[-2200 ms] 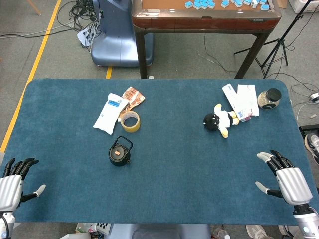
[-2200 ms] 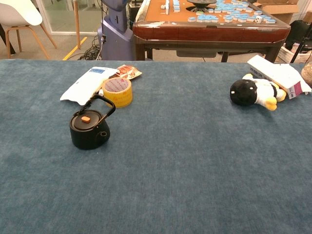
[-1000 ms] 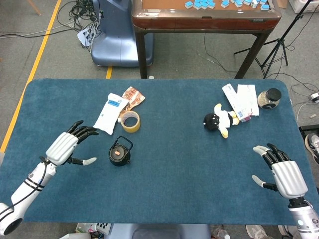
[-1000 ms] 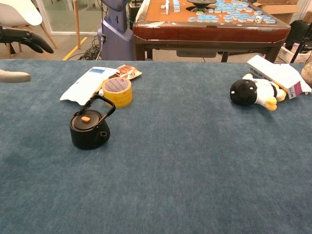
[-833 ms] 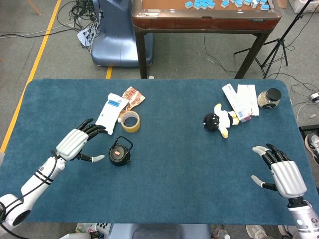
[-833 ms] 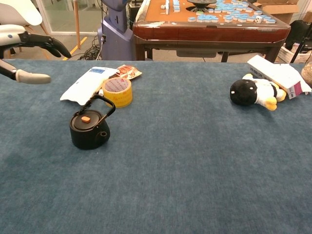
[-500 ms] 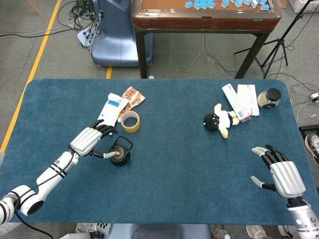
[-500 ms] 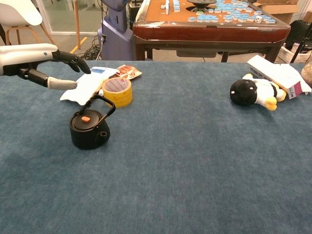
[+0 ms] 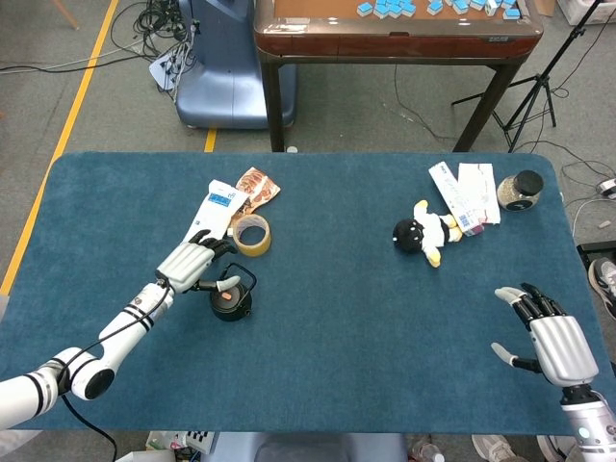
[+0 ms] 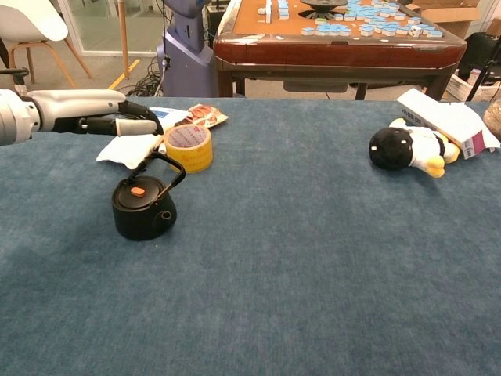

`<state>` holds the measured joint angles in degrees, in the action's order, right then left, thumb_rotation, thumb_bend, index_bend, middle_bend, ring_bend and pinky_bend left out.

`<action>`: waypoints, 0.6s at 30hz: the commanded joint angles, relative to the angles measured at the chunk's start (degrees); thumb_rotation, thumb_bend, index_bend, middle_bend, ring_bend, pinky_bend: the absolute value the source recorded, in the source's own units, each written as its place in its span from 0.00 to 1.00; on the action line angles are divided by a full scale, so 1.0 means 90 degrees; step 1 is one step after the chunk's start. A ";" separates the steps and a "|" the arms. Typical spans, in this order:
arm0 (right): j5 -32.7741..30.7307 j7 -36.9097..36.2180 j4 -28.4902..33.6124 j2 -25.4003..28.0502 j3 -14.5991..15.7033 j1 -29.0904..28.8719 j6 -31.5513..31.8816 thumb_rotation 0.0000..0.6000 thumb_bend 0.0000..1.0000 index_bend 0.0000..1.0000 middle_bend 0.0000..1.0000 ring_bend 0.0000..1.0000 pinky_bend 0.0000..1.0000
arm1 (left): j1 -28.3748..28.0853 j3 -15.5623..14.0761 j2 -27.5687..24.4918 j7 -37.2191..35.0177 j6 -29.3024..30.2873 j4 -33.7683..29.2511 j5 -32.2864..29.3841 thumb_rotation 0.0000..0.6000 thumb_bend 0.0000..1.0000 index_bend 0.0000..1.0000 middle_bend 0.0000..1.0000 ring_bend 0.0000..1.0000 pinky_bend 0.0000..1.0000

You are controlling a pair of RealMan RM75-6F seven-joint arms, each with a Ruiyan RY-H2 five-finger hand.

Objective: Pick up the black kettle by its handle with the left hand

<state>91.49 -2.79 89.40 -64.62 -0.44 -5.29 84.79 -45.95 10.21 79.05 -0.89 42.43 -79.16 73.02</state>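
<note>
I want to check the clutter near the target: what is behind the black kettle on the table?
Behind the black kettle stands a yellow tape roll, with a white packet beside it. The left robot hand hovers over the packet and hides part of it.

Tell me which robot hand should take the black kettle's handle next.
Left. The left robot hand hovers open right beside the small black kettle, above its arched handle. The right robot hand hovers over the near right corner of the table.
</note>
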 commanded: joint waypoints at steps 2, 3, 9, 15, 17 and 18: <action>-0.0009 -0.0065 -0.0051 0.0000 0.0006 0.0032 0.0036 1.00 0.19 0.20 0.23 0.12 0.24 | -0.0151 0.0007 0.0229 0.0507 -0.0097 0.0143 -0.0425 0.05 0.15 0.21 0.19 0.15 0.00; -0.0012 -0.0081 -0.0067 -0.0005 0.0007 0.0036 0.0040 1.00 0.19 0.20 0.23 0.12 0.24 | -0.0166 0.0012 0.0259 0.0571 -0.0100 0.0153 -0.0500 0.04 0.15 0.21 0.19 0.15 0.00; -0.0051 -0.0168 -0.0158 -0.0037 0.0014 0.0051 0.0014 1.00 0.19 0.20 0.23 0.12 0.24 | -0.0251 -0.0025 0.0330 0.0929 -0.0114 0.0095 -0.0814 0.00 0.14 0.25 0.22 0.15 0.00; -0.0033 -0.0231 -0.0222 -0.0055 0.0020 0.0071 0.0045 1.00 0.19 0.20 0.23 0.12 0.24 | -0.0363 -0.0040 0.0434 0.1036 -0.0214 0.0065 -0.1010 0.00 0.13 0.28 0.24 0.15 0.00; -0.0047 -0.0271 -0.0252 -0.0064 0.0025 0.0097 0.0068 1.00 0.19 0.20 0.23 0.12 0.24 | -0.0404 -0.0054 0.0471 0.1079 -0.0233 0.0076 -0.1035 0.00 0.13 0.28 0.24 0.15 0.00; -0.0058 -0.0288 -0.0269 -0.0068 0.0025 0.0108 0.0077 1.00 0.19 0.20 0.23 0.12 0.24 | -0.0419 -0.0061 0.0486 0.1100 -0.0234 0.0077 -0.1044 0.00 0.13 0.28 0.25 0.15 0.00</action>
<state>91.02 -5.33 87.03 -65.20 -0.22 -4.37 85.43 -49.64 9.72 83.34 8.92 40.36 -78.50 63.69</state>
